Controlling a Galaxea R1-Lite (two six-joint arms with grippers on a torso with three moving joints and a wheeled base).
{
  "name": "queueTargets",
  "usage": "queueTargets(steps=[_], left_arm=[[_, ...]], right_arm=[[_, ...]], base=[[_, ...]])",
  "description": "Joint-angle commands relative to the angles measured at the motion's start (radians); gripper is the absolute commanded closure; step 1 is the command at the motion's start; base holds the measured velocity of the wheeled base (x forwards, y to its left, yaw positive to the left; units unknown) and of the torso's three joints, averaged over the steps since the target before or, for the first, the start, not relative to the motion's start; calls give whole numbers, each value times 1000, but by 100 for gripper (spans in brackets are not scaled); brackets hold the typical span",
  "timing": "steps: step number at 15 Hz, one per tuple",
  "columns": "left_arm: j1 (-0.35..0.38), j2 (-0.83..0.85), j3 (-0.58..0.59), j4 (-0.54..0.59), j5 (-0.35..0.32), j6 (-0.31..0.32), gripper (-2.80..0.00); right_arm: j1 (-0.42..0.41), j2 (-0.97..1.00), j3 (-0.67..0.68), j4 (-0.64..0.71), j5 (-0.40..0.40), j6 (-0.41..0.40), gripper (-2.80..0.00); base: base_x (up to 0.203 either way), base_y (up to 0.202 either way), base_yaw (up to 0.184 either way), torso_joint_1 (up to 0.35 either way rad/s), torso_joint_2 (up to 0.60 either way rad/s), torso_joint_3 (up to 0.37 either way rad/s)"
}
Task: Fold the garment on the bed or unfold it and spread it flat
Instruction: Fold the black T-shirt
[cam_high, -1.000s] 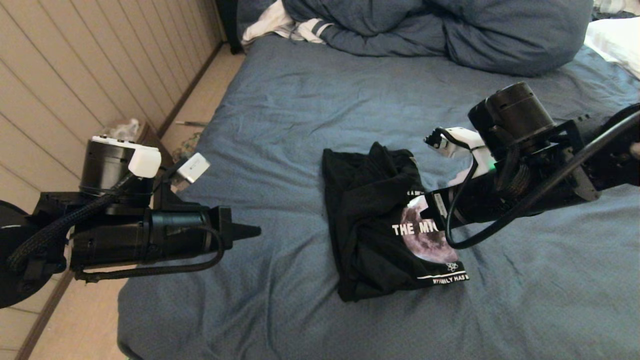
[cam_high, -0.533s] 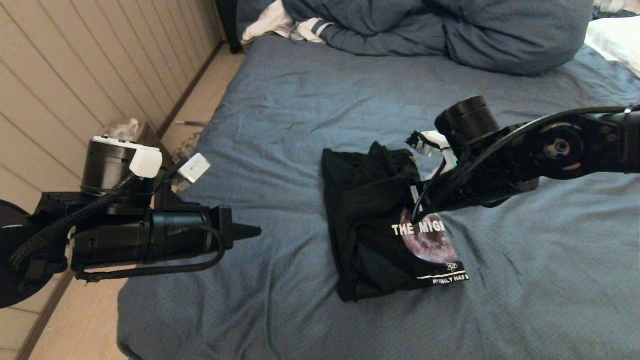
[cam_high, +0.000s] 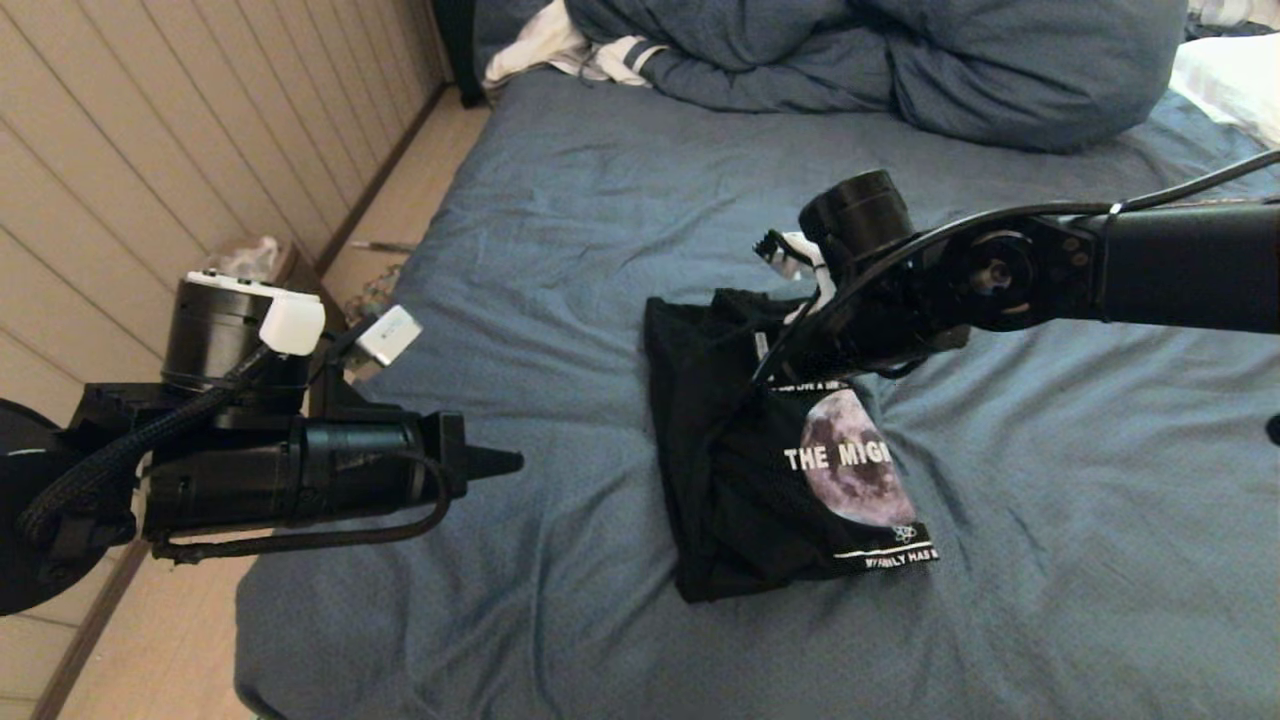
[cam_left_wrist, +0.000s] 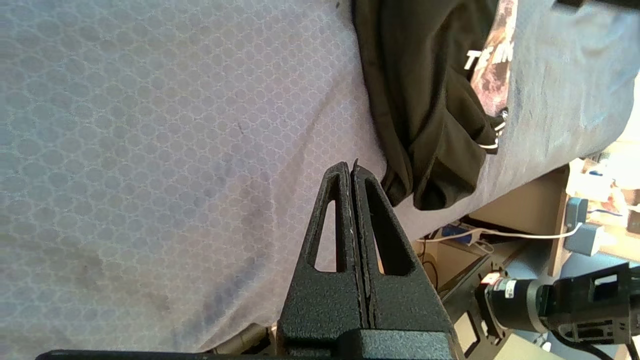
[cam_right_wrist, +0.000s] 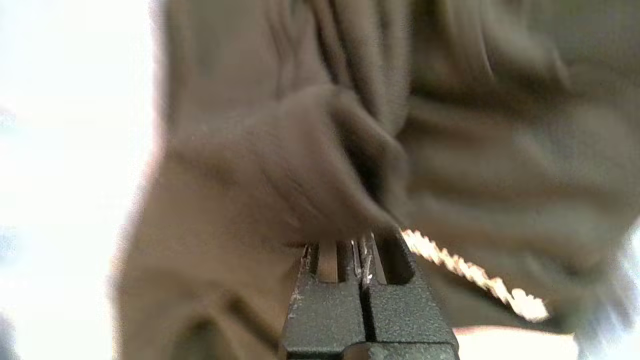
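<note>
Where it lies bunched, the garment (cam_high: 790, 470) reads "THE MIG".

A bulky blue-grey duvet (cam_high: 900, 60) is lying heaped along the far side. A white cloth with dark stripes (cam_high: 570, 50) is poking out just beside its left end. A white pillow (cam_high: 1235, 80) is sitting at the far right corner. A beige panelled wall (cam_high: 150, 150) is running along the left, above the pale wooden floor (cam_high: 400, 200).

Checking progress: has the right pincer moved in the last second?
Yes. The right pincer moved leftward over the garment, uncovering its moon print, toward the duvet.
</note>
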Motion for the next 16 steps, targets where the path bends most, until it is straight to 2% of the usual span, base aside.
queueTargets(steps=[1, 5, 7, 8, 16], left_arm=[[0, 8, -3, -2, 0, -6, 0], [0, 11, -6, -3, 4, -6, 0], [0, 17, -3, -3, 6, -3, 0], [0, 25, -3, -3, 6, -1, 0], [0, 37, 0, -3, 6, 2, 0]], right_arm=[[26, 48, -76, -23, -2, 20, 0], [73, 179, -198, -97, -41, 49, 0], [103, 227, -204, -258, -96, 45, 0], [115, 239, -204, -286, -112, 43, 0], [142, 130, -201, -303, -118, 49, 0]], base=[[0, 0, 0, 0, 0, 0], [0, 0, 0, 0, 0, 0], [0, 0, 0, 0, 0, 0], [0, 0, 0, 0, 0, 0], [0, 0, 0, 0, 0, 0]])
